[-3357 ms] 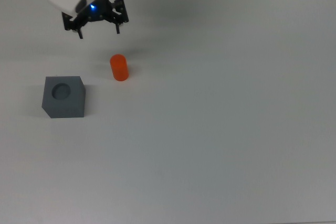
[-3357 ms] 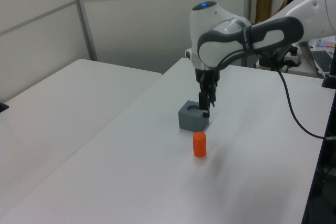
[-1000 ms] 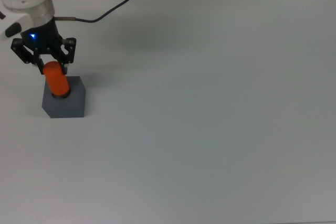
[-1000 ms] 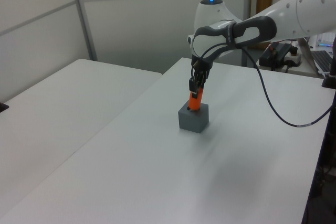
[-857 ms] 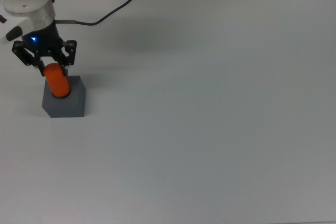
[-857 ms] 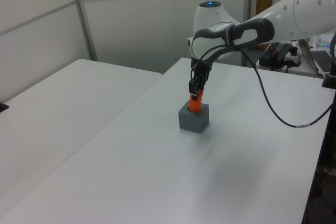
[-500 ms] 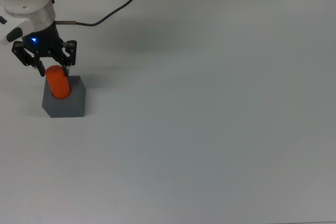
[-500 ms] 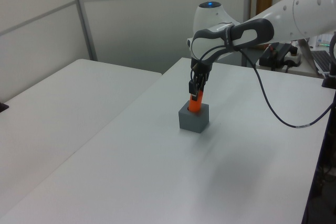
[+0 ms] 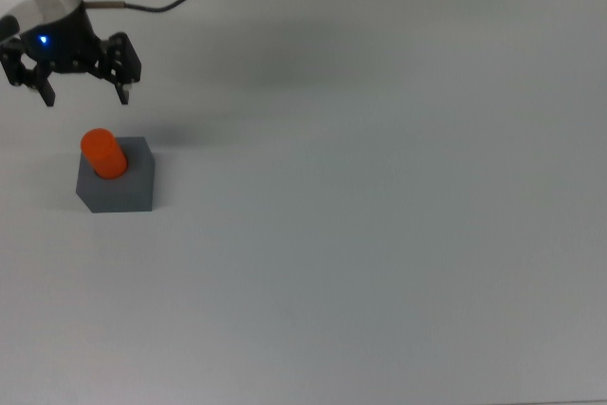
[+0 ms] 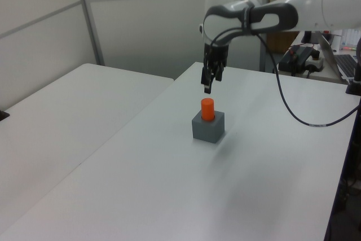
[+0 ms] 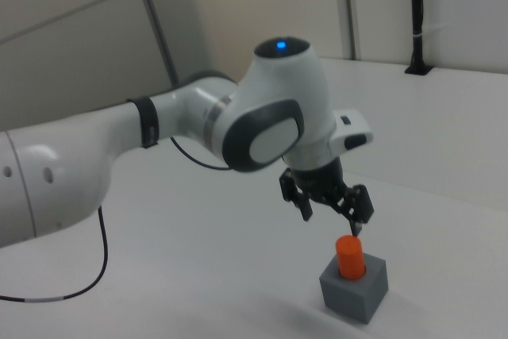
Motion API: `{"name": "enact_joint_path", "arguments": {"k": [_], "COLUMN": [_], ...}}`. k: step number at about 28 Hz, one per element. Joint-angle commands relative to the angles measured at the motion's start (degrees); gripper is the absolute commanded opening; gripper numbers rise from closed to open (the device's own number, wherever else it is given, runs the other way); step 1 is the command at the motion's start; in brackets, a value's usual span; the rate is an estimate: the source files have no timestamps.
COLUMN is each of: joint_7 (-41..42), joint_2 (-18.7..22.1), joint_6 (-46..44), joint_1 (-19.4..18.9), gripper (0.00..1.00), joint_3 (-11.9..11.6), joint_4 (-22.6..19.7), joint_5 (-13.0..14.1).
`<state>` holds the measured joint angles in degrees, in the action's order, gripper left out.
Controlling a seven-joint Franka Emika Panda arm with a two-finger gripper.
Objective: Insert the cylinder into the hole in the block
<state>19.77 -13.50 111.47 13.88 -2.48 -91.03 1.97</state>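
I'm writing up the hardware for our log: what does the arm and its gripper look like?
A white arm with rounded shells, dark grey joint sections and a blue light on top. A black cable hangs from it. The gripper is black with two thin fingers and a small blue light.

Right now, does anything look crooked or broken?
No. The cylinder stands upright in the block, its upper half poking out. The open end effector hovers above, touching nothing.

The orange cylinder (image 9: 102,153) stood upright in the round hole of the grey block (image 9: 121,190), its upper part protruding, at the top view's left.
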Motion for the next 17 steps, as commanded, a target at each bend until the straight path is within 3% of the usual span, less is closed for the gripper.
{"name": "enact_joint_path", "arguments": {"k": [1,17], "joint_7": [0.27,0.09], "joint_2": [1.28,1.64], "joint_6": [-3.81,-8.11], "joint_1": [-0.52,-1.05], "gripper": [1.0,1.0], "joint_3": [-0.68,-0.42], "joint_4": [1.47,1.56], "joint_5": [-0.47,-4.52]}}
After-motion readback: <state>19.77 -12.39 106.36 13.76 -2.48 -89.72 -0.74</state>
